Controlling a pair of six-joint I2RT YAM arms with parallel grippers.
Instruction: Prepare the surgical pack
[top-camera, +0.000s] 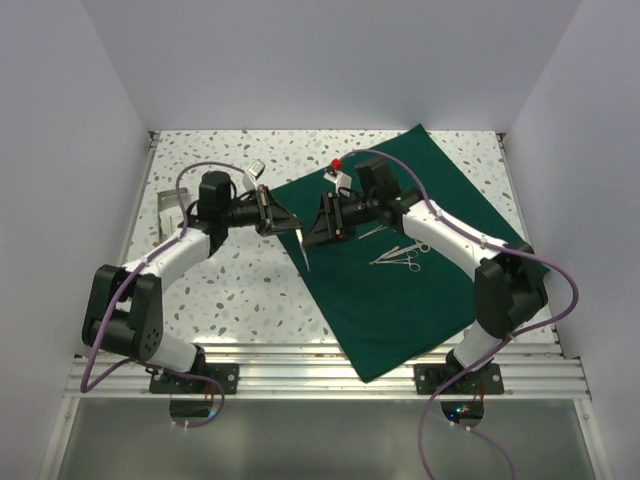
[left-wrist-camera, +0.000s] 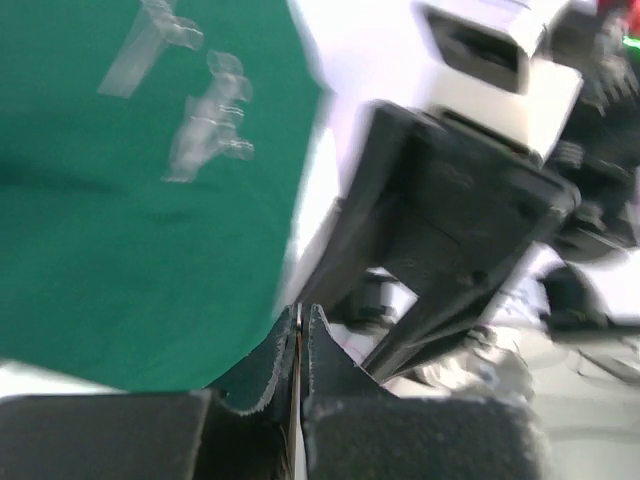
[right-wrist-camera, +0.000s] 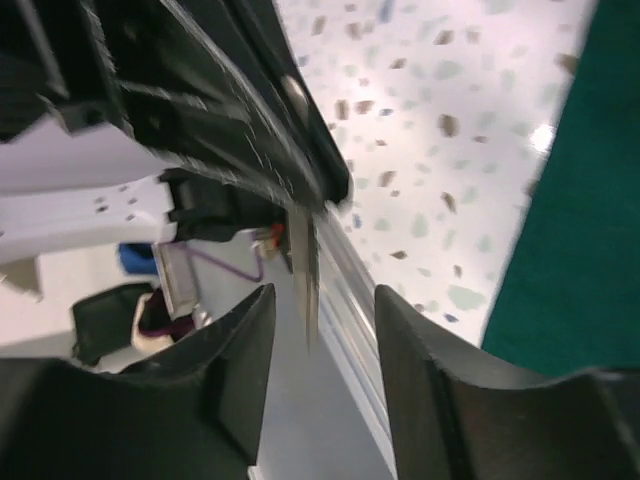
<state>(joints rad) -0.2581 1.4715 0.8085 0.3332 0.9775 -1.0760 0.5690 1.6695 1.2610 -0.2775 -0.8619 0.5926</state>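
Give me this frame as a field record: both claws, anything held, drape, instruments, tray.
left claw: shut on the slim metal instrument
right claw: open, one finger either side of the slim metal instrument, gaps visible on both sides
metal instrument: thin, tapering to a point, hanging between the two claws
drape: dark green, spread flat on the right side of the table
instruments: silver, lying on the drape, right of the claws
steel tray: far left on the table, partly hidden
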